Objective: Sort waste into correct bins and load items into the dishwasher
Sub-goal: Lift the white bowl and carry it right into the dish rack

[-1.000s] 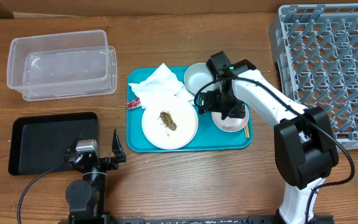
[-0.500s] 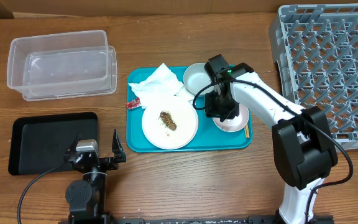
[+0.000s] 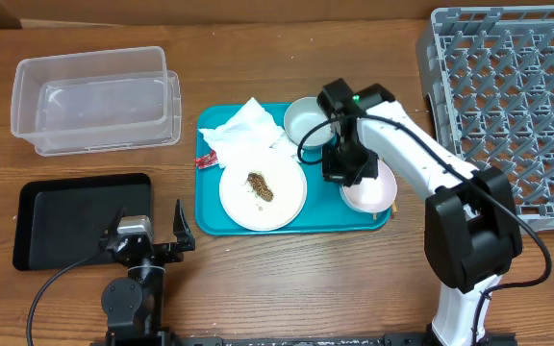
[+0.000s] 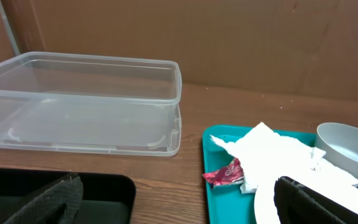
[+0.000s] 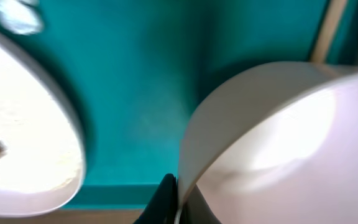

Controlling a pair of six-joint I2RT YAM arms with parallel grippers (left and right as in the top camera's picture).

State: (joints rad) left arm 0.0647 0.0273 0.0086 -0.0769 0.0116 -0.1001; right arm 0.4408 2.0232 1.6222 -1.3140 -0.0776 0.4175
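My right gripper [image 3: 346, 165] is shut on the left rim of a white bowl [image 3: 370, 192], which hangs tilted over the right end of the teal tray [image 3: 210, 207]. In the right wrist view the jaws [image 5: 174, 200] pinch the bowl's wall [image 5: 278, 137], and a chopstick [image 5: 329, 25] lies beyond. The flat plate [image 3: 263, 192] carries a brown food scrap [image 3: 260, 185]. A small white cup [image 3: 306, 120], crumpled napkins [image 3: 243, 130] and a red wrapper [image 3: 206, 160] also lie on the tray. My left gripper [image 3: 154, 235] stands open beside the black tray [image 3: 65, 216], holding nothing.
The clear tub [image 3: 94, 101] sits at the back left, seen close in the left wrist view [image 4: 86, 93]. The grey dish rack [image 3: 508, 106] fills the right side. Bare wooden table lies between the tub, the black tray and the teal tray.
My right gripper has shut on the bowl's rim and shifted it toward the tray's front right corner. The left arm has not moved.
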